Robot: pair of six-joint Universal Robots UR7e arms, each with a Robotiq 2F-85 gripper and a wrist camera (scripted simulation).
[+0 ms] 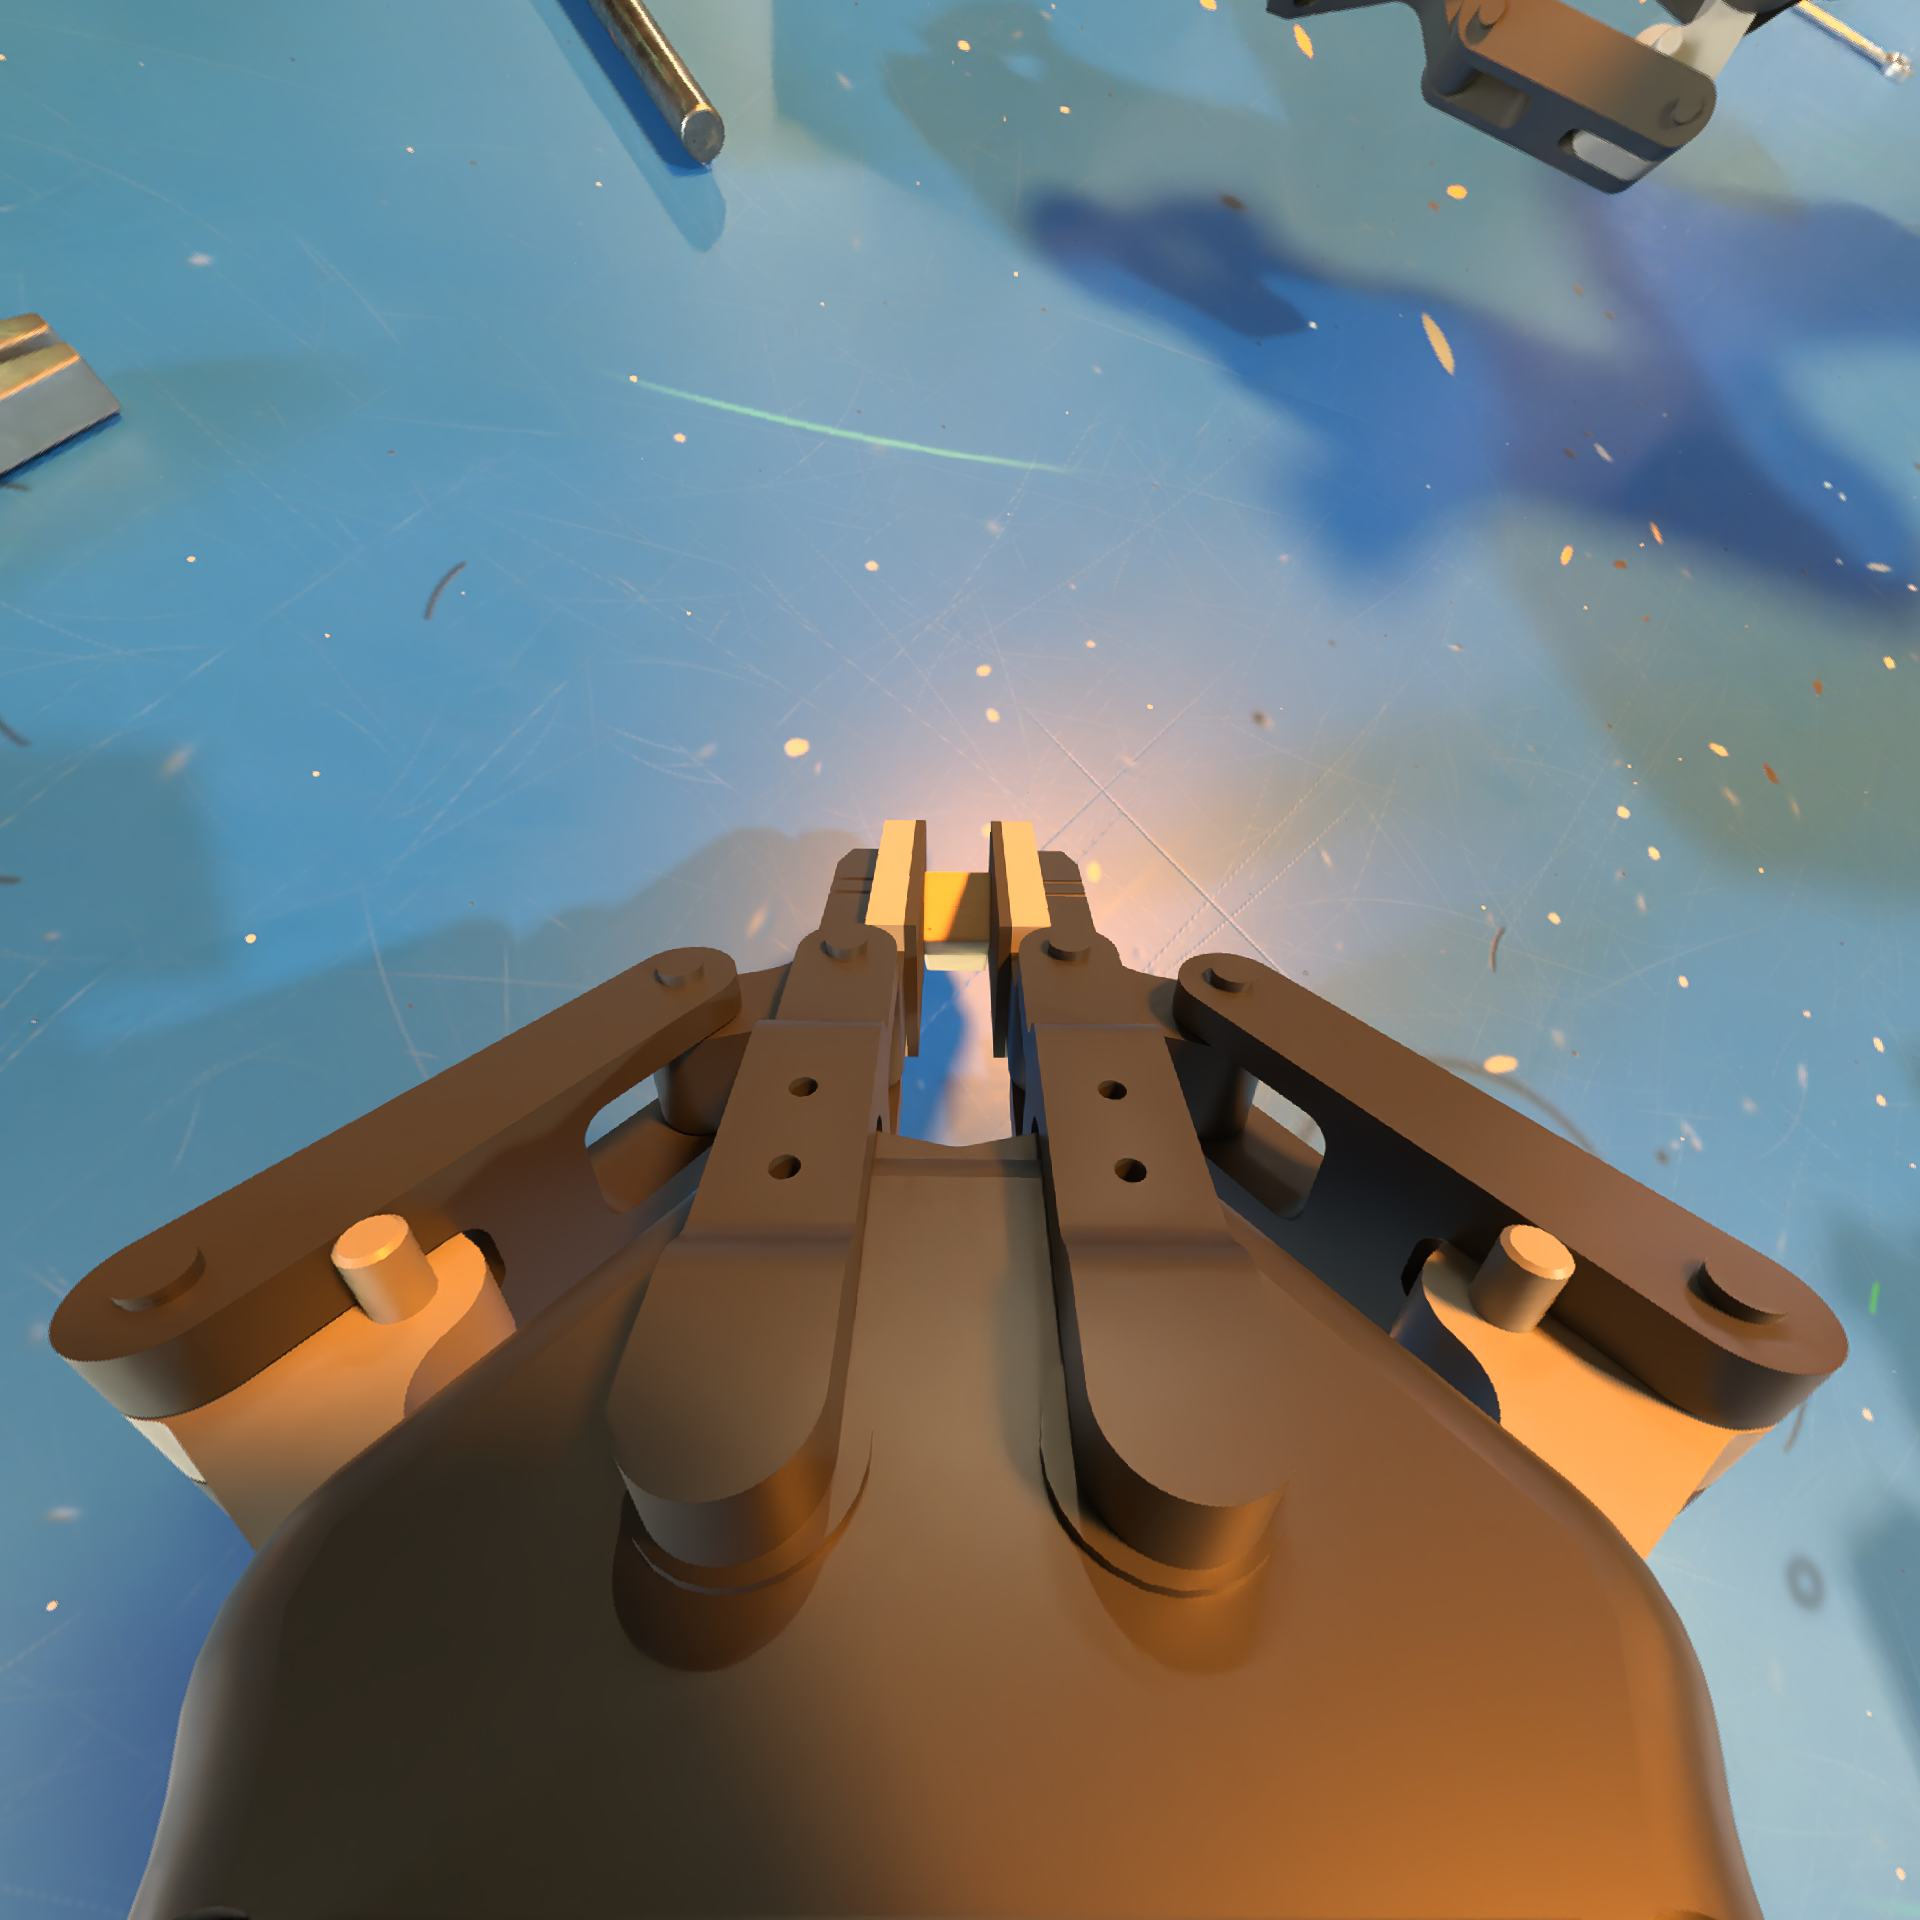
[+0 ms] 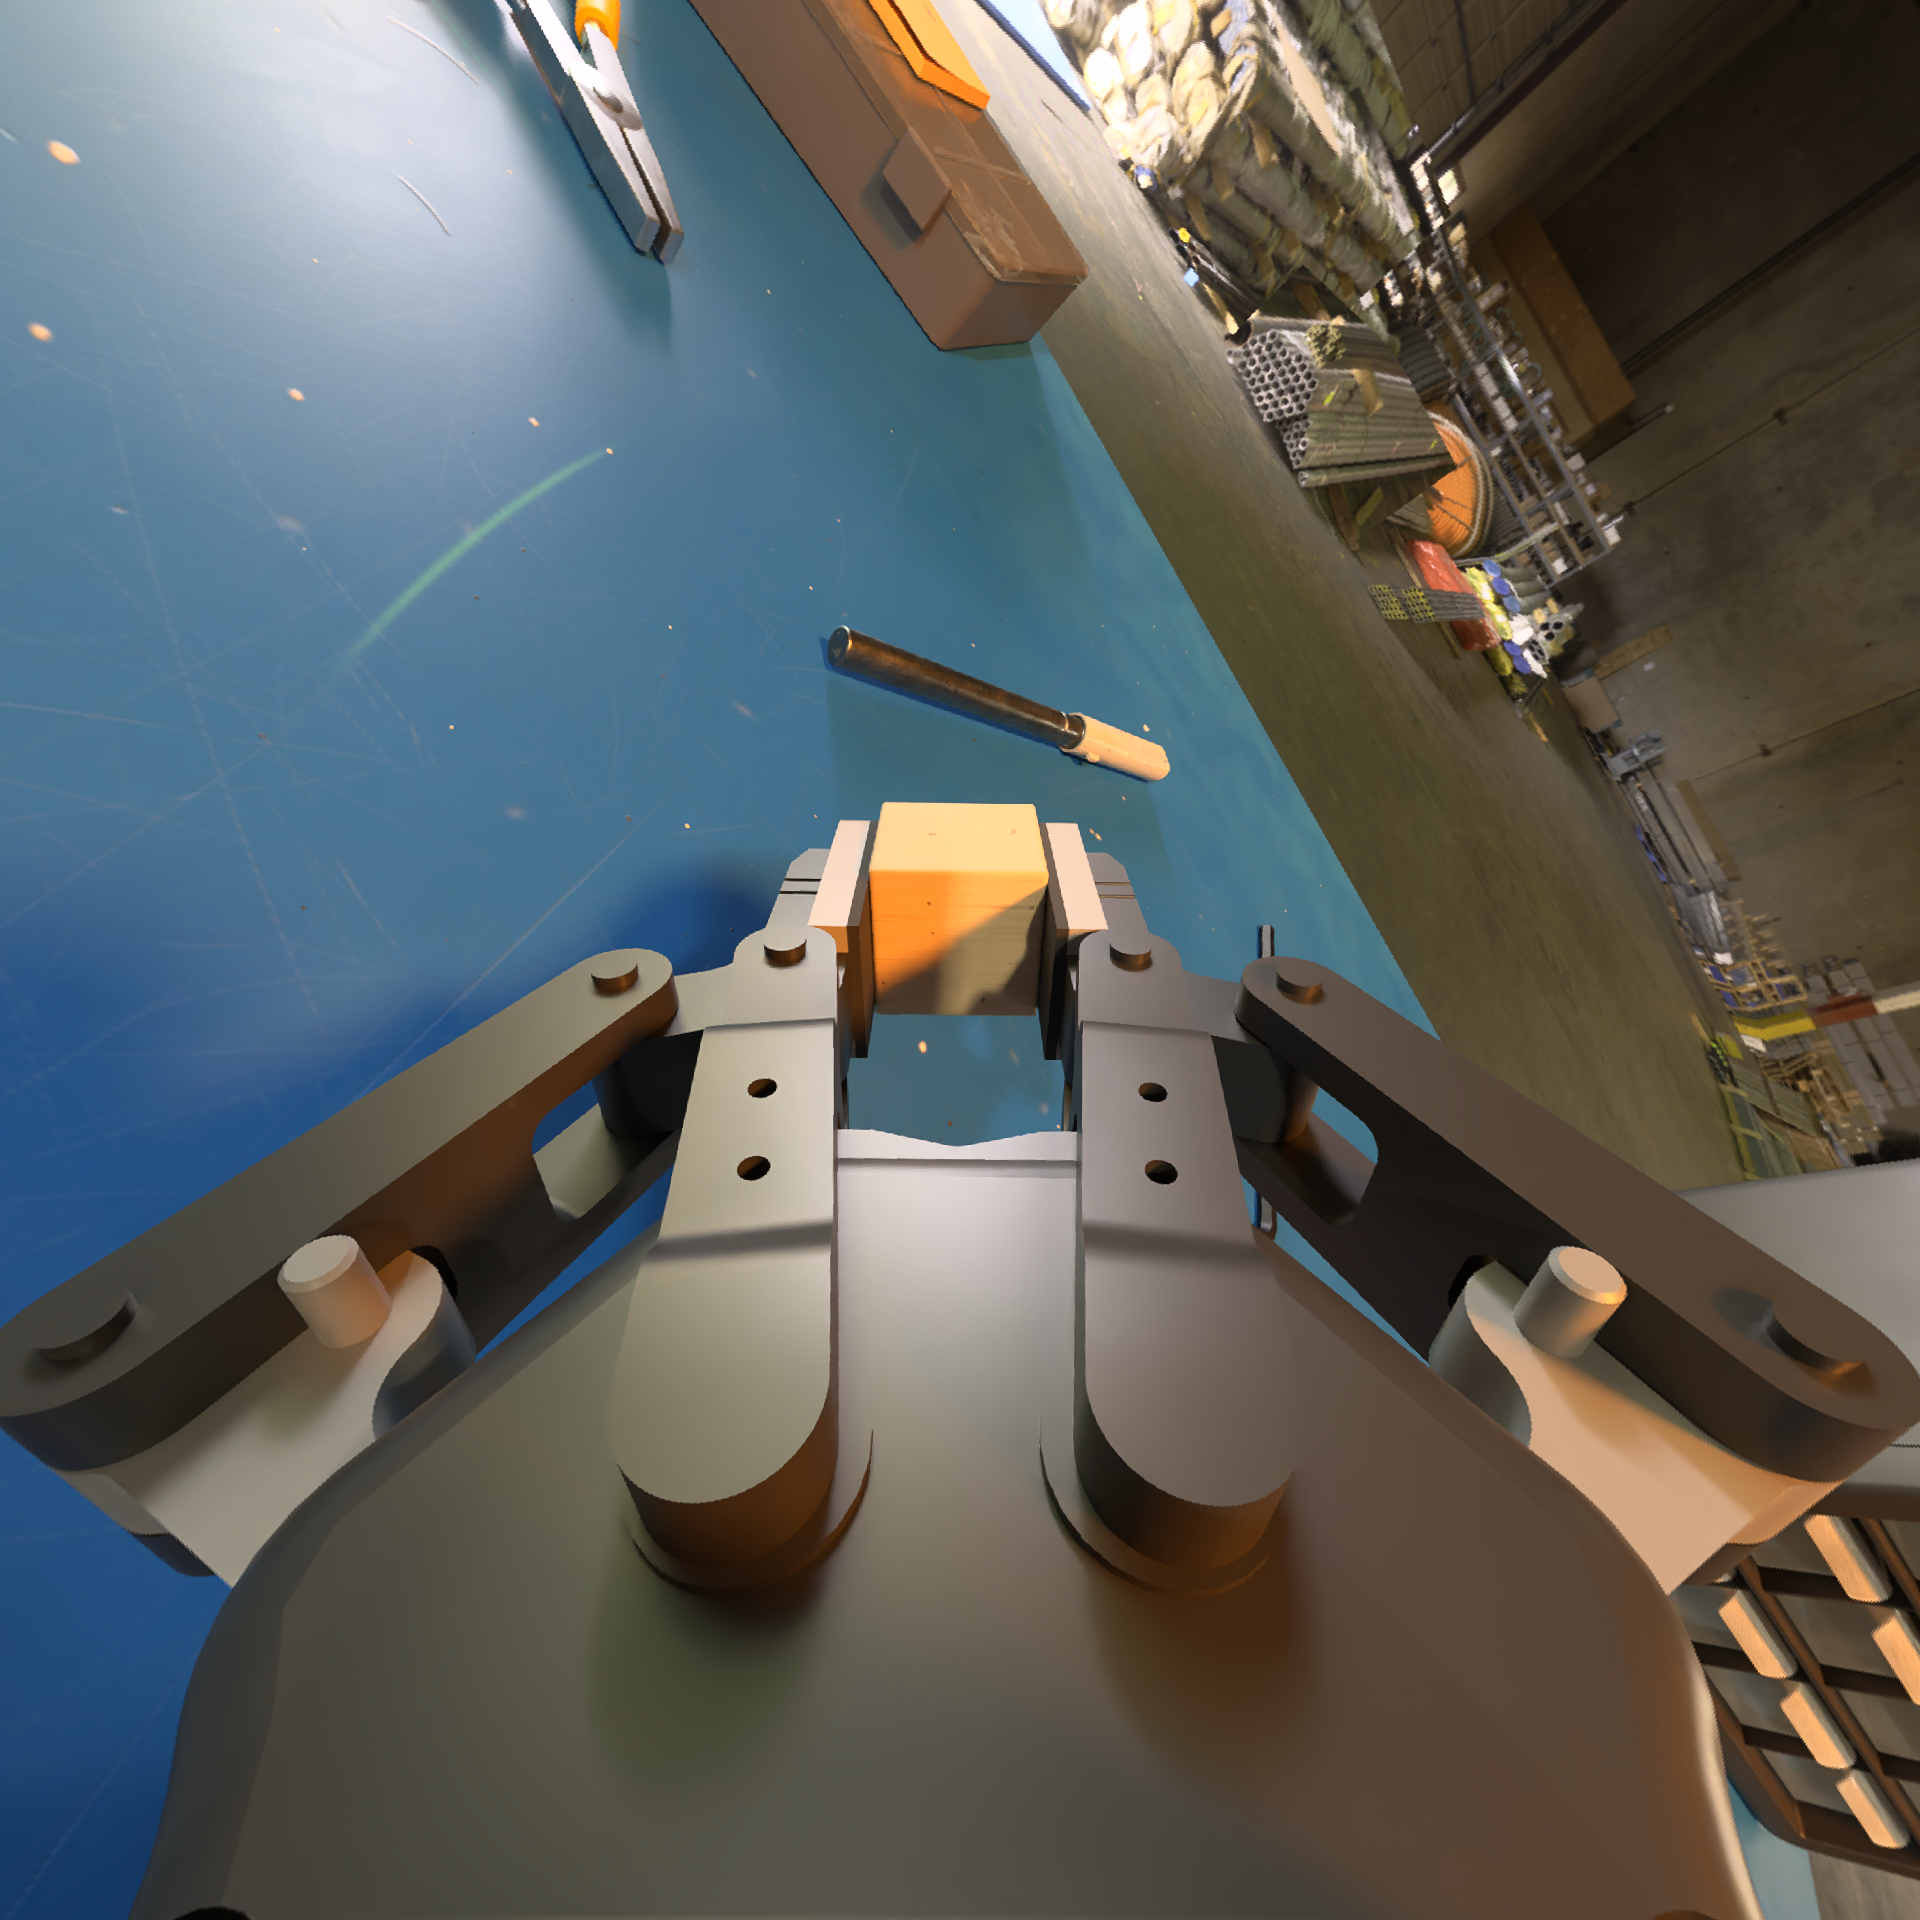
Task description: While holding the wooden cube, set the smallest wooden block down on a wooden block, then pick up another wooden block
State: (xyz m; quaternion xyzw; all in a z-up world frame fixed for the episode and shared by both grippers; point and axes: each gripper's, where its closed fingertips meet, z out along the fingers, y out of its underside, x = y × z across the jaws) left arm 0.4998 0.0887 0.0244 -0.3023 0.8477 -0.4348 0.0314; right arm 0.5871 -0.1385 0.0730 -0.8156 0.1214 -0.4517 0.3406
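Observation:
My left gripper (image 1: 956,862) is shut on a small wooden block (image 1: 956,920), a thin pale piece clamped between the pads, held above the blue table (image 1: 727,582). My right gripper (image 2: 956,862) is shut on the wooden cube (image 2: 956,904), a light orange-brown cube that fills the gap between the pads, also held above the table. The right gripper also shows at the top right of the left wrist view (image 1: 1558,94). No other wooden block is in view.
A metal rod (image 1: 665,83) lies at the top of the left wrist view, and a metal plate (image 1: 42,395) at its left edge. In the right wrist view a metal tool with a pale handle (image 2: 997,707) lies ahead, a brown case (image 2: 914,177) stands near the table edge, and pliers (image 2: 613,125) lie at the top.

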